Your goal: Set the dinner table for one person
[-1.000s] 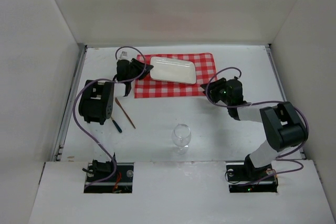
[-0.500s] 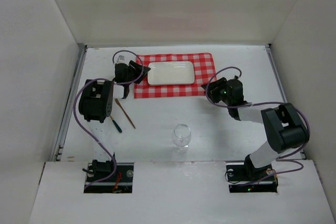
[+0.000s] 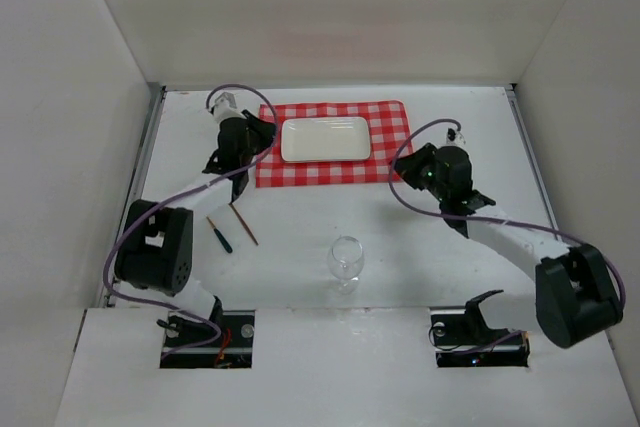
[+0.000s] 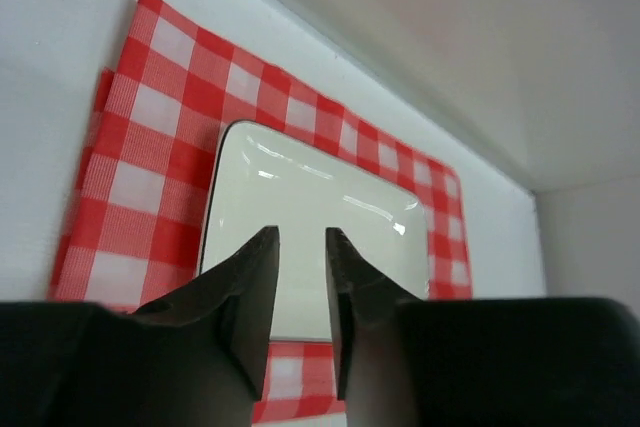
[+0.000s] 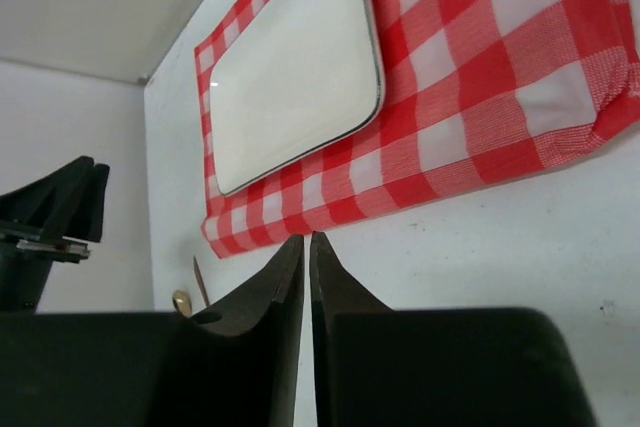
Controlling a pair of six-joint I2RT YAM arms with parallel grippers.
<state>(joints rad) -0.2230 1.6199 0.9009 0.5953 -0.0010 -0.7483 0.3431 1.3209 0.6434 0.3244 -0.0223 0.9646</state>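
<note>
Glass first: a wine glass (image 3: pixel 345 259) stands upright on the white bench (image 3: pixel 300 209), nearest the arm bases, with two utensils (image 3: pixel 243 224) lying loose to its left. Further out, the right fingers (image 5: pixel 300 262) are pressed nearly together, holding nothing. The left fingers (image 3: pixel 264 132), a little apart and empty, sit just off the left end of the plate (image 3: pixel 325 139), which lies square on the checked cloth (image 3: pixel 390 142). Plate placing looks done. Next, I'd say, comes a low, flat grip on the utensils.
</note>
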